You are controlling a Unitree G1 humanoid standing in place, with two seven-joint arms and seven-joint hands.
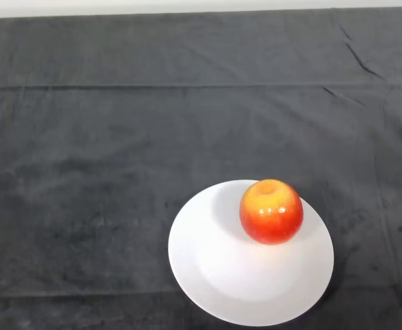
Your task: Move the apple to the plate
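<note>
No robot hand is seen anywhere in the head view, so its openness and whatever it may hold cannot be told.

A white plate [221,275] is shown low in the scene, a little right of centre, on a table covered by a dark cloth [118,151]. The apple [271,212] is seen resting on the plate, toward its far right rim, upright with the stem hollow facing up.

By the look of things, the task is judged to be done: the apple is already carried by the plate. If anything is left, it is only that the apple be kept undisturbed. Because it sits close to the rim rather than in the middle, a nudge could send it rolling off onto the cloth.

The apple is round, glossy and smooth, red at the sides and yellow-orange around the top. The plate is round, plain and smooth, with a shallow dish shape. The cloth is matte, soft-looking, faintly creased and folded beyond the plate.
</note>
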